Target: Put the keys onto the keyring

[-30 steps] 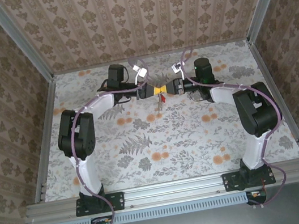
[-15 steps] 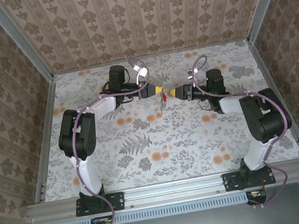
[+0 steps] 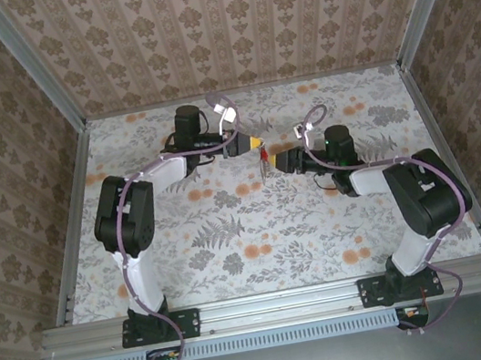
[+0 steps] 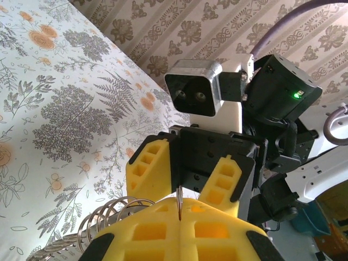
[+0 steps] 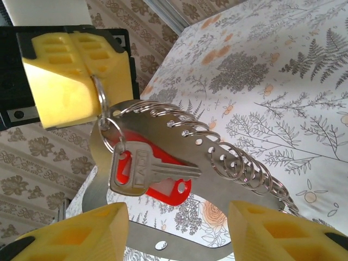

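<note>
The left tool [image 5: 91, 73] is clamping shut on a thin ring [image 5: 101, 99], with the key [image 5: 152, 171] and keyring [image 5: 223, 187] dangling over the table [image 3: 232, 237] toward 12 o'clock. The right tool [image 5: 176, 234] is gaping half-wide at the key's 3 o'clock, gripping nothing.

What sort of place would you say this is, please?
Probably a purpose-built robot test cell, not a lived-in room: aluminium framing edges wallpaper-patterned wall panels, a floral-print tabletop lies inside, and the left arm and right arm are bolted to a rail at its near edge.
</note>
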Controlling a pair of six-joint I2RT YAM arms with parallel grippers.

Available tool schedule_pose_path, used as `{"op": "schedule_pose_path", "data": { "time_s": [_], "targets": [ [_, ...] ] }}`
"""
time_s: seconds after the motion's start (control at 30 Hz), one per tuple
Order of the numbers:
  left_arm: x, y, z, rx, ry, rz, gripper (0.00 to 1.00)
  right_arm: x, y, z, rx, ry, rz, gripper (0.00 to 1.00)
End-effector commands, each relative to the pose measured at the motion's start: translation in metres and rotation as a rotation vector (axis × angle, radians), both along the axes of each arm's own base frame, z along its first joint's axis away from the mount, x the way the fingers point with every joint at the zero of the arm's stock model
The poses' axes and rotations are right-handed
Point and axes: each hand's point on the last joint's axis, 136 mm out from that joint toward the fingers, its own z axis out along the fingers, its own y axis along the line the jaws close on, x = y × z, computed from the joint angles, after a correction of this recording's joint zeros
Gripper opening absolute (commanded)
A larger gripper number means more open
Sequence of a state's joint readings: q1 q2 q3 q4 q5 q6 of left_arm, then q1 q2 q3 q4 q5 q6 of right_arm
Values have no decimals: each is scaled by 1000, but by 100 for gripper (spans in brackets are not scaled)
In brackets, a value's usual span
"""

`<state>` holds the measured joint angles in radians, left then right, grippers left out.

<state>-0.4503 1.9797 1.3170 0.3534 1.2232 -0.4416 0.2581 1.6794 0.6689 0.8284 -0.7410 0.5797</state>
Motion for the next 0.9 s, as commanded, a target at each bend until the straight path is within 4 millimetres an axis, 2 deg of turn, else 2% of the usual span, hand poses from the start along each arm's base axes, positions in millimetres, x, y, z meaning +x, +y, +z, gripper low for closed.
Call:
{"op": "schedule_pose_path", "data": {
  "time_s": [0.0, 0.27, 0.53, 0.77, 0.87],
  "targets": [
    [-4, 1, 19, -33, -49, -11, 0, 2, 2, 14, -12, -77, -8, 53],
    [-4, 1, 19, -33, -48, -11, 0, 3, 15, 22, -20, -97, 20, 53],
    [-4, 1, 20, -36, -48, -15, 0, 5, 17, 23, -24, -103, 11, 53],
    [-4, 0, 20, -41, -46, -15, 0, 13, 23, 25, -23, -105, 25, 51],
    [-4, 0, 21, -46, -43, -13, 0, 11, 28, 23, -40, -101, 44, 47]
  ]
}}
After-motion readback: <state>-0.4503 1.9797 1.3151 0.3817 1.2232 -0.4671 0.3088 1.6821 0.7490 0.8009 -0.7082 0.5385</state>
